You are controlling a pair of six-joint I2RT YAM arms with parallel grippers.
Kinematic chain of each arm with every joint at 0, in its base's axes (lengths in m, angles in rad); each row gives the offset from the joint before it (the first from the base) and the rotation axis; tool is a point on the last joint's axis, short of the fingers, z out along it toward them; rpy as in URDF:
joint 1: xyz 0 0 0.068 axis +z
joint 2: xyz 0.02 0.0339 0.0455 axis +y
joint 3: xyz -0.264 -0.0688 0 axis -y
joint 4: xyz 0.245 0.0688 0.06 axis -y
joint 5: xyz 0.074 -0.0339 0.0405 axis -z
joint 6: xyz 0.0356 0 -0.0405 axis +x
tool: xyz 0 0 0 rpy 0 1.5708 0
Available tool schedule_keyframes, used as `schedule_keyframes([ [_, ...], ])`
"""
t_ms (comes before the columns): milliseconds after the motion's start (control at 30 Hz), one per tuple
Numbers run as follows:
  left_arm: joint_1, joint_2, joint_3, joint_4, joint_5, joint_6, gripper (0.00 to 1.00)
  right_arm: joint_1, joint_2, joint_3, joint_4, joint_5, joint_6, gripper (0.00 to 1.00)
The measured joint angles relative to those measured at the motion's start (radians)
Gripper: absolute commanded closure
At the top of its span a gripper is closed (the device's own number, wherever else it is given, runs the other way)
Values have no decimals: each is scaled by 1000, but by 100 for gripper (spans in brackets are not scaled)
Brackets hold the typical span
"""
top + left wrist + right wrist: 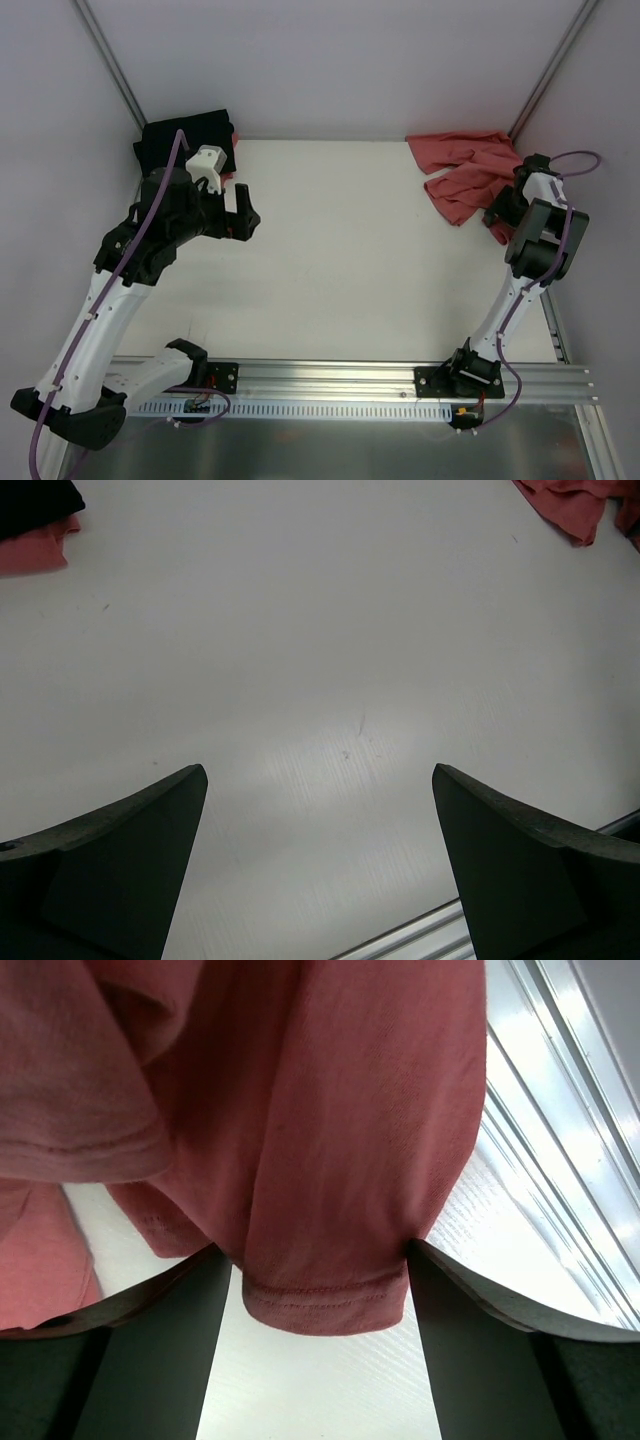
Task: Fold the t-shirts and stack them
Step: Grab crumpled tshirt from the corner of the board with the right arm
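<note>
Reads as roughly half done, with black t-shirt [185,140] folded at far-left corner of counter [340,260], coral-red t-shirt [465,170] crumpled at far-right corner, lying loose between wide-spread right tool [315,1260], left tool [320,780] gaping empty above left half.

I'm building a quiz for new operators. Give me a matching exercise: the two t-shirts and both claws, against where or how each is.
Column 1:
1. coral-red t-shirt
2. black t-shirt
3. left claw
4. right claw

Column 2:
A. open over bare table
B. far left corner
C. open, red cloth between its fingers
D. crumpled, far right corner

Pairs: 1-D; 2-B; 3-A; 4-C
</note>
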Motion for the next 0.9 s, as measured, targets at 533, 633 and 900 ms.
schedule_keyframes([
  [533, 0, 36, 0, 12, 4, 0, 1, -3, 0, 19, 17, 13, -3, 28],
  [633, 0, 35, 0, 18, 4, 0, 1, -4, -2, 20, 17, 13, -3, 34],
  [900, 0, 36, 0, 22, 5, 0, 1, -13, -26, 19, 17, 15, -4, 65],
])
